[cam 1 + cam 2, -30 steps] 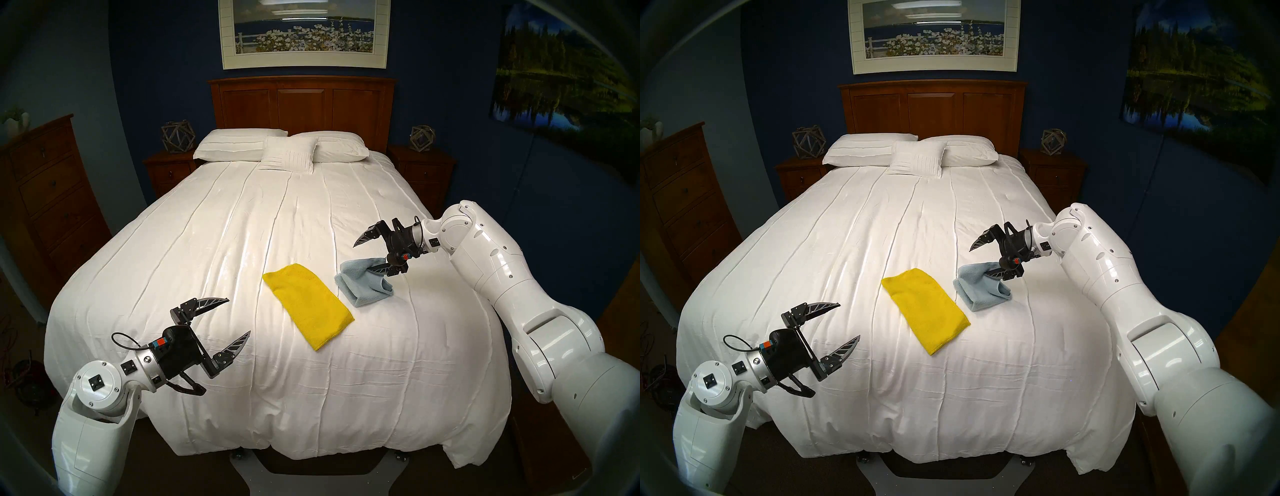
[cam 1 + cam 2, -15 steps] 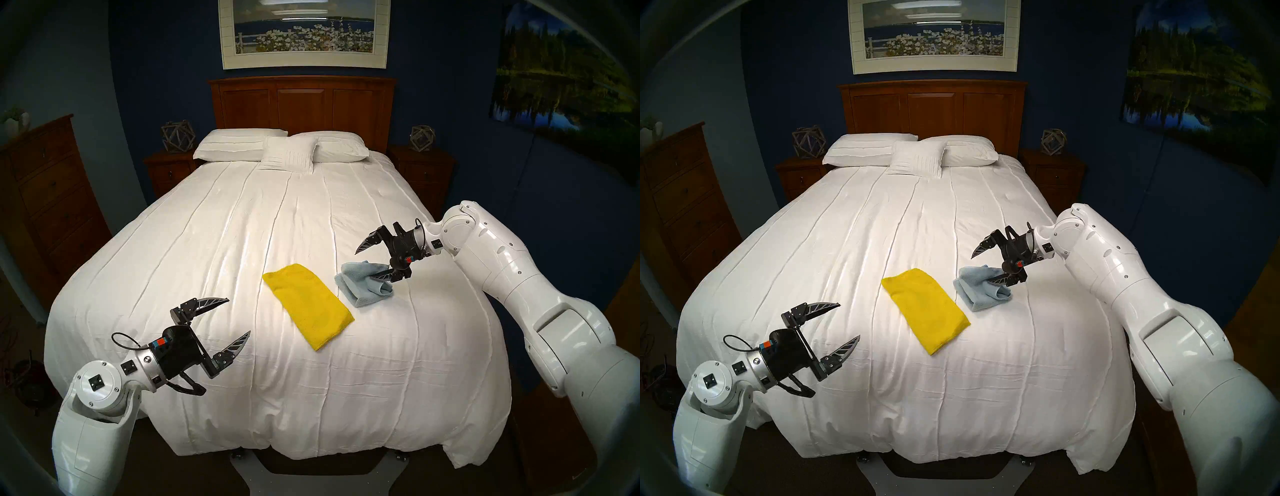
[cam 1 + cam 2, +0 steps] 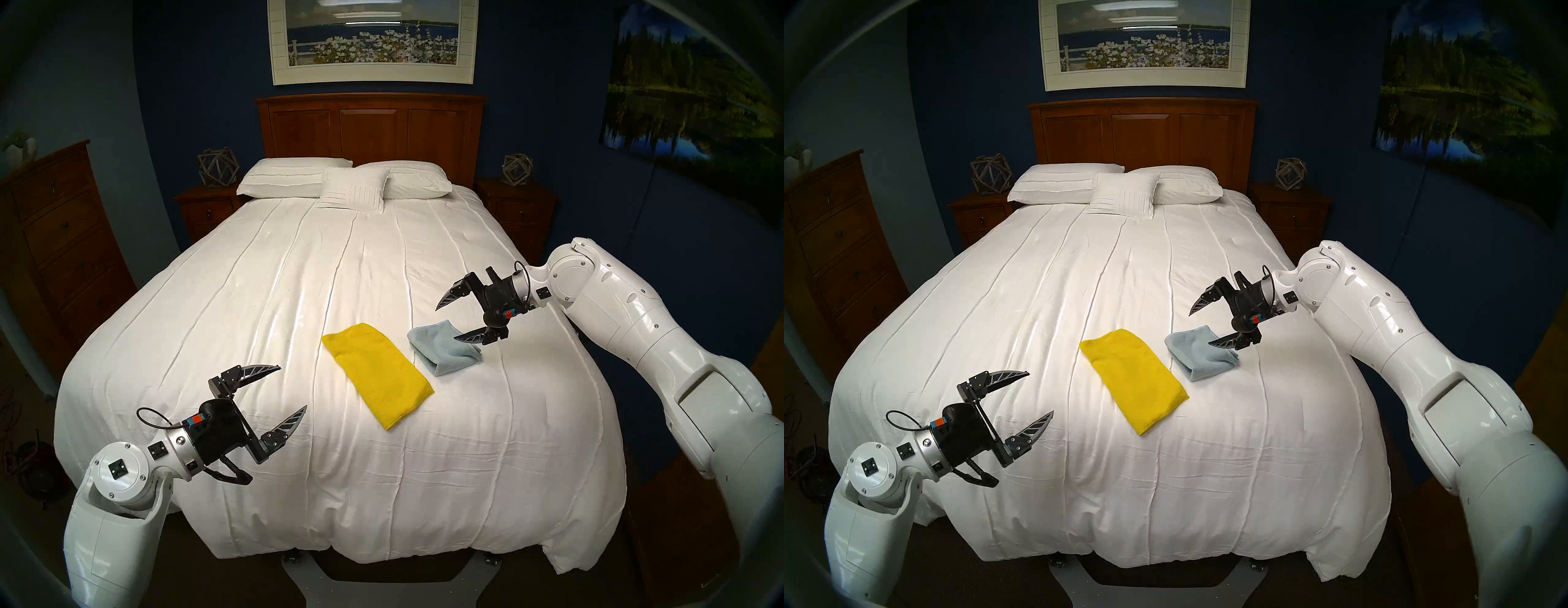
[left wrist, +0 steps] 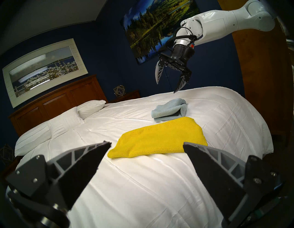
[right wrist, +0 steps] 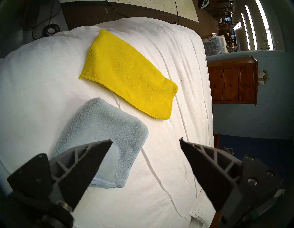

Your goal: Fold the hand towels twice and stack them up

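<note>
The blue towel [image 3: 441,348] lies folded but puffy under the right gripper [image 3: 447,320], fingers spread and empty, so it may spring open once stacked.

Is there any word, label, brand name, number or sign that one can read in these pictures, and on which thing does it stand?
None can be read.
Yellow towel: no tag or print in view.
Pale blue towel: no tag or print in view.
Framed flower picture over the headboard: image only, no caption.
Forest-lake canvas: image only.
Red-and-blue patch on the right end effector: colour only, no letters.
</note>
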Available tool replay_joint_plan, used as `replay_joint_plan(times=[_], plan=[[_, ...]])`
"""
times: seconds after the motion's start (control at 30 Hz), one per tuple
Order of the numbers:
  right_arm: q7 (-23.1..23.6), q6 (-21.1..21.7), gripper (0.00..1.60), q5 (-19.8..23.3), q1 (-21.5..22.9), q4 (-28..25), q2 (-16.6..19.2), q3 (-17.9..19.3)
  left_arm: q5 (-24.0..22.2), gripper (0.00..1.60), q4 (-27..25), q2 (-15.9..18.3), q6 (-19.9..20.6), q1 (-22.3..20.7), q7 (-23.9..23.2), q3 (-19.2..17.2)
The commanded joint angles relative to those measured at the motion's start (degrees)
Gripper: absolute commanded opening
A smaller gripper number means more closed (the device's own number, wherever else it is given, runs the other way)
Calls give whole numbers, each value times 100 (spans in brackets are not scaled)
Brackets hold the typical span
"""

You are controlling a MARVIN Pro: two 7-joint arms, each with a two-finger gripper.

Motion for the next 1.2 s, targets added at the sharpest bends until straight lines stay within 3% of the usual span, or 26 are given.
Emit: replay_joint_plan(times=[0.0,0.2,0.37,0.63,0.9,0.93,1.17], plan=[[637,285,160,797,67,-558,613,5,-12,160,-91,13,9,-13,-2,-24],[638,492,160,1178,-448,-1003,1068,187,-11,160,-87,10,5,-16,-5,-24],[184,657,160,1086,-968,-1376,1376,512,-9,160,-85,8,4,-18,-7,-24],[-466,659,160,1414,-1535,-1938,1758,491,-7,160,-83,4,3,-20,-11,-25],[-1059,799,160,746,-2002,-2490,1723,661,-5,160,-87,0,7,-19,-15,-29],[-1292,907,160,395,-2096,-2721,1764,608,-5,160,-86,-1,6,-20,-16,-29],[-1565,1084,160,-390,-2390,-3231,1583,429,-3,160,-80,-4,1,-24,-18,-28]])
